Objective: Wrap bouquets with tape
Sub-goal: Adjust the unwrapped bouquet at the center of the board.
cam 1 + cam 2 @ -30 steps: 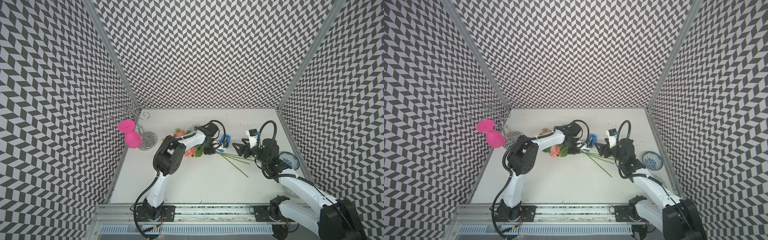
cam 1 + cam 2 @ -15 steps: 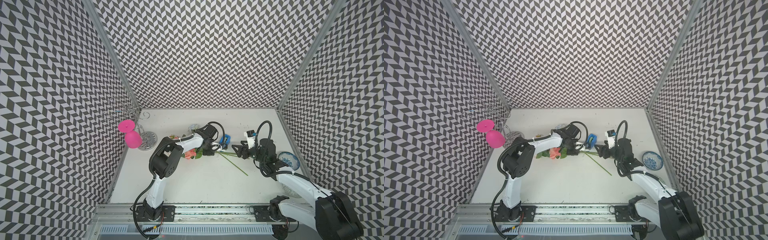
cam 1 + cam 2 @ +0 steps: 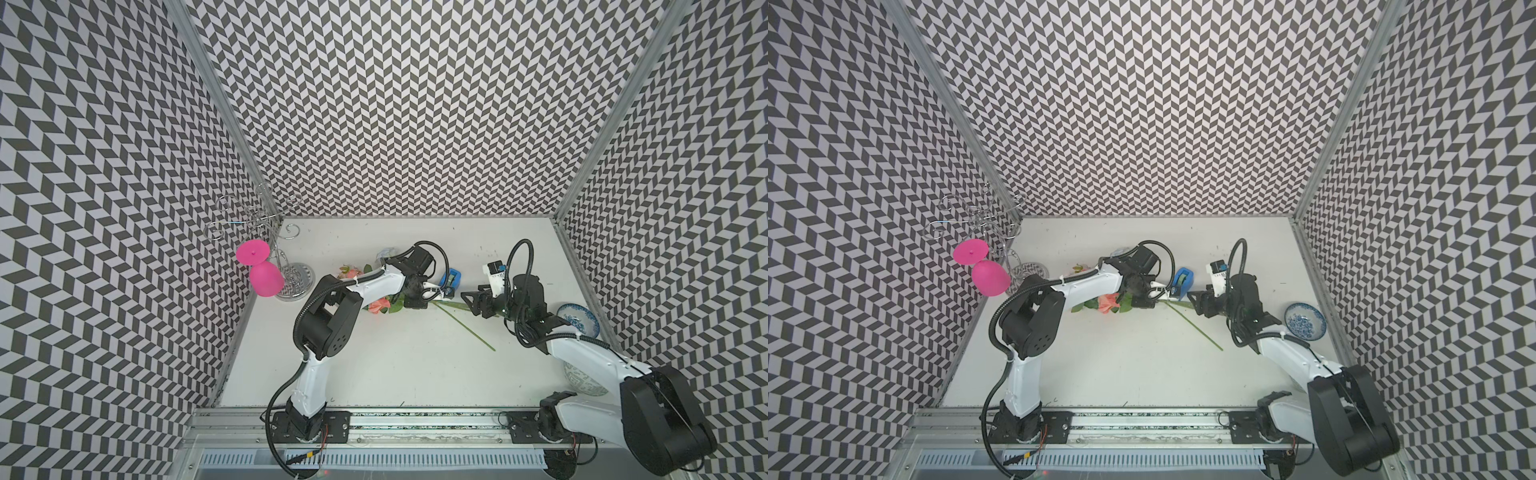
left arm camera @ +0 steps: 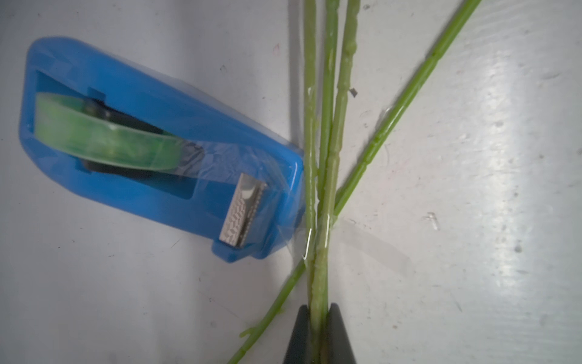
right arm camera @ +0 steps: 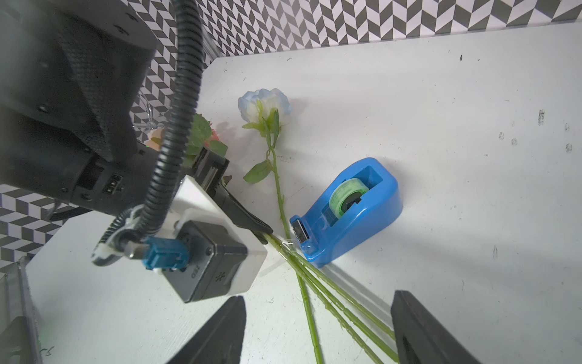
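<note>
Four rose stems (image 4: 318, 277) lay across the middle of the table (image 3: 395, 365), blooms toward its left edge. The left gripper (image 4: 318, 310) had its jaws clamped on the bunch. The blue tape dispenser (image 5: 371, 214) touched the stems, a clear strip across them. The right gripper (image 5: 318, 296) hung over the stem ends, jaws wide open.

Bare table (image 3: 415, 374) toward the front; mid-table, tape dispenser (image 3: 452, 278) just beside stems (image 4: 318, 283) under the left arm (image 3: 374, 286); bowl (image 3: 578, 322) far right.
</note>
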### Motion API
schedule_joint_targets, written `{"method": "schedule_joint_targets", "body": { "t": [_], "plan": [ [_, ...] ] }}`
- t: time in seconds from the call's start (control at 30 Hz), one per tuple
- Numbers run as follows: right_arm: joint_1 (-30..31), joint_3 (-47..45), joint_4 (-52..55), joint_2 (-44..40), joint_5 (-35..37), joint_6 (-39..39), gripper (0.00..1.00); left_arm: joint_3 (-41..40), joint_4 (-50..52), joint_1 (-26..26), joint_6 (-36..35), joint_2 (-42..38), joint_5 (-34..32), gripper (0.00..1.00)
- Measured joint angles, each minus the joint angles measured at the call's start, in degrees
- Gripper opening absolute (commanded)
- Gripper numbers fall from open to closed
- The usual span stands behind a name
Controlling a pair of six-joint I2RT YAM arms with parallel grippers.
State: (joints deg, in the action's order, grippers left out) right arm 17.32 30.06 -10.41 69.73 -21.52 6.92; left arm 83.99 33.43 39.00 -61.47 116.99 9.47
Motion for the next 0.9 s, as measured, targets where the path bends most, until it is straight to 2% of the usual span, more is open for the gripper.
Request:
{"method": "schedule_joint_targets", "body": {
  "t": [0.07,0.17,0.23,0.37,0.67,0.9],
  "plan": [
    [0.0,0.15,0.09,0.07,-0.04,-0.09,0.75,-0.15,-0.33,0.04,-0.72,0.0,-0.17,0.38],
    [0.0,0.39,0.2,0.11,-0.17,-0.33,0.75,-0.9,-1.53,0.33,-1.14,0.0,-0.9,0.5],
    [0.0,0.44,0.17,0.09,-0.22,-0.46,0.75,-1.75,-2.69,0.42,-1.31,0.0,-1.27,0.53],
    [0.0,0.44,0.22,0.0,-0.37,-0.44,0.75,-1.31,-2.38,0.35,-1.9,0.48,-1.46,0.54],
    [0.0,0.46,2.25,-0.17,-0.15,-0.48,0.75,11.61,7.08,-1.09,-1.88,8.33,1.33,0.52],
    [0.0,0.46,2.69,-1.38,0.07,-0.48,0.75,14.23,10.23,-2.08,-1.86,10.08,3.43,0.5]
  ]
}}
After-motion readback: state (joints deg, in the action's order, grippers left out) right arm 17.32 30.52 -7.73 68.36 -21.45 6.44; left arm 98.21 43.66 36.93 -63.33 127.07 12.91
